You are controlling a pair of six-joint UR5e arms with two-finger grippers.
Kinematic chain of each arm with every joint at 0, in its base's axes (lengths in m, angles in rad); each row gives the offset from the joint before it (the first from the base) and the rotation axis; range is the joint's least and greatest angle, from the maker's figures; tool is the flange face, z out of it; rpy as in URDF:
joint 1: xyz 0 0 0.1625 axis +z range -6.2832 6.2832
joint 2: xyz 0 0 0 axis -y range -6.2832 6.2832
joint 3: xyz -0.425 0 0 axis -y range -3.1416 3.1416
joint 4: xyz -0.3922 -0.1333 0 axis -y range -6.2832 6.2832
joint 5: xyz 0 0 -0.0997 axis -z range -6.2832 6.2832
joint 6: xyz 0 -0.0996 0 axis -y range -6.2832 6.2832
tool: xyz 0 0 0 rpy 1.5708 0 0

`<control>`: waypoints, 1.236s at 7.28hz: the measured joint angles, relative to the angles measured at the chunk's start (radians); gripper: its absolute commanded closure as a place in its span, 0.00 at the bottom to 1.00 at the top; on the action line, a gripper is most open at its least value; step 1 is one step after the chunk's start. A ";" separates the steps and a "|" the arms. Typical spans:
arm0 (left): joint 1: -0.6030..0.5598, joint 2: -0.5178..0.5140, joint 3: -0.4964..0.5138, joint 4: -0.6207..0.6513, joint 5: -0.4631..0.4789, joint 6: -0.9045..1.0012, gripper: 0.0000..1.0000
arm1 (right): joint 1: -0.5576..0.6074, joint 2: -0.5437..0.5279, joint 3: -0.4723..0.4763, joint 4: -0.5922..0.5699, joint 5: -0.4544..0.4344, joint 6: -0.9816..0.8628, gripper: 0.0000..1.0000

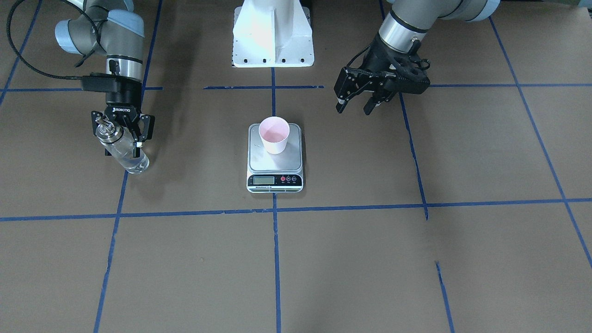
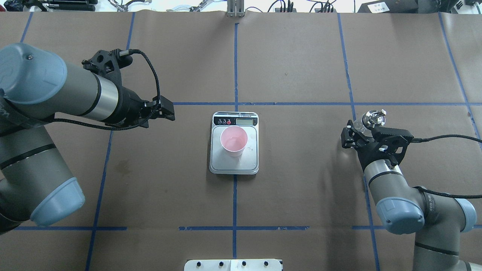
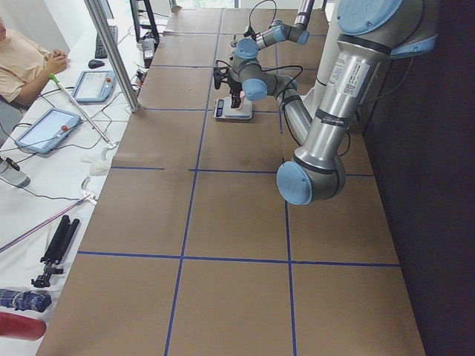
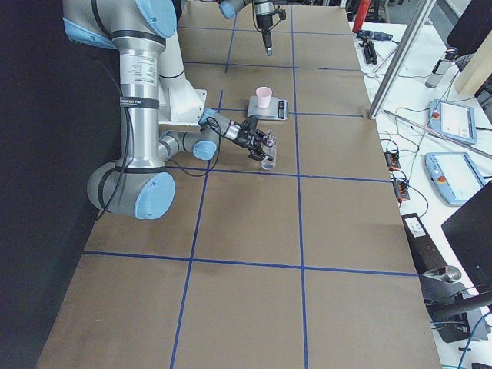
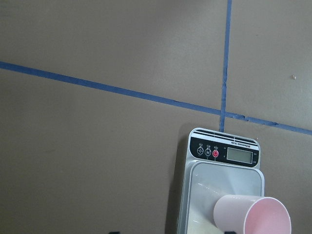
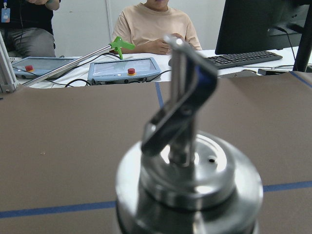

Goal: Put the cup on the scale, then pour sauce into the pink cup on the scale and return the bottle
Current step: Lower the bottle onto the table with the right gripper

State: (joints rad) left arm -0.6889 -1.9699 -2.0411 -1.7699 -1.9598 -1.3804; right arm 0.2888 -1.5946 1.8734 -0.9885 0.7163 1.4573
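Note:
The pink cup point(image 1: 274, 135) stands upright on the scale point(image 1: 286, 159) at the table's middle; both also show in the left wrist view, cup point(image 5: 251, 222) and scale point(image 5: 229, 153). The clear bottle point(image 1: 127, 155) with its silver cap point(image 2: 372, 118) stands on the table to the robot's right of the scale. My right gripper point(image 1: 123, 147) is shut on the bottle's upper body, fingers against both sides; the cap and spout point(image 6: 187, 175) fill its wrist view. My left gripper point(image 1: 356, 108) is open and empty, held above the table to the robot's left of the scale.
The robot's white base point(image 1: 273, 32) stands behind the scale. Blue tape lines point(image 1: 276, 259) divide the brown table cover. Operators, tablets point(image 6: 124, 68) and a keyboard lie beyond the table's far edge.

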 measured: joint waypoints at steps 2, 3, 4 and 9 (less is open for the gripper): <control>-0.016 0.034 -0.012 0.001 -0.002 0.049 0.23 | -0.001 0.001 -0.004 -0.001 0.000 0.000 1.00; -0.019 0.043 -0.016 0.001 -0.002 0.066 0.23 | -0.002 0.001 -0.008 -0.001 0.000 0.000 1.00; -0.022 0.047 -0.018 0.001 -0.002 0.073 0.23 | -0.002 0.002 -0.012 -0.001 0.000 0.000 1.00; -0.029 0.048 -0.019 0.001 -0.005 0.077 0.23 | -0.005 0.008 -0.028 -0.001 0.021 -0.001 0.00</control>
State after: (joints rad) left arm -0.7178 -1.9220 -2.0601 -1.7687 -1.9646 -1.3039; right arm 0.2842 -1.5865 1.8455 -0.9894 0.7378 1.4559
